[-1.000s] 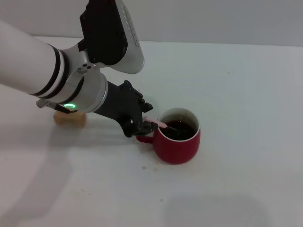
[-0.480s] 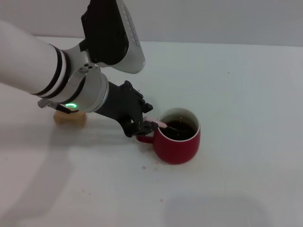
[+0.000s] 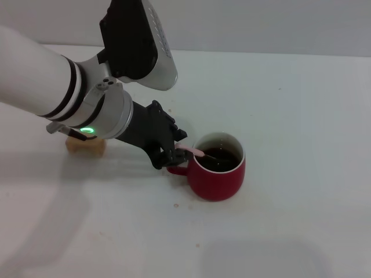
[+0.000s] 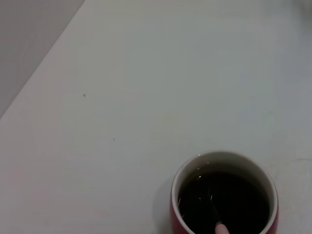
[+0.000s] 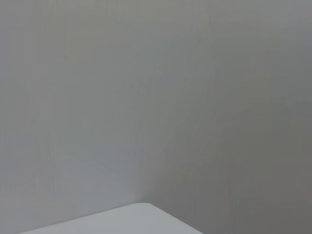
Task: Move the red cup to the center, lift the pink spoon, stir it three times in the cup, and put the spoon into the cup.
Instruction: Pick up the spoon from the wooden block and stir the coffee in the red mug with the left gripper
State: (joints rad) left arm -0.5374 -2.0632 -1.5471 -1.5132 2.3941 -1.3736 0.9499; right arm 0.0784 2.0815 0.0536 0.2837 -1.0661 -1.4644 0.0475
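Left gripper (image 3: 174, 155) is closing around the pink spoon (image 3: 191, 151); wrist view shows its tip in the red cup (image 4: 224, 195).

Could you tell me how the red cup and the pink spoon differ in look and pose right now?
The red cup is wide, rounded and stands upright on the table; the pink spoon is slim and leans over the cup's rim. The cup stands free, while the left gripper is closing around the spoon's handle. Both meet at the dark liquid.
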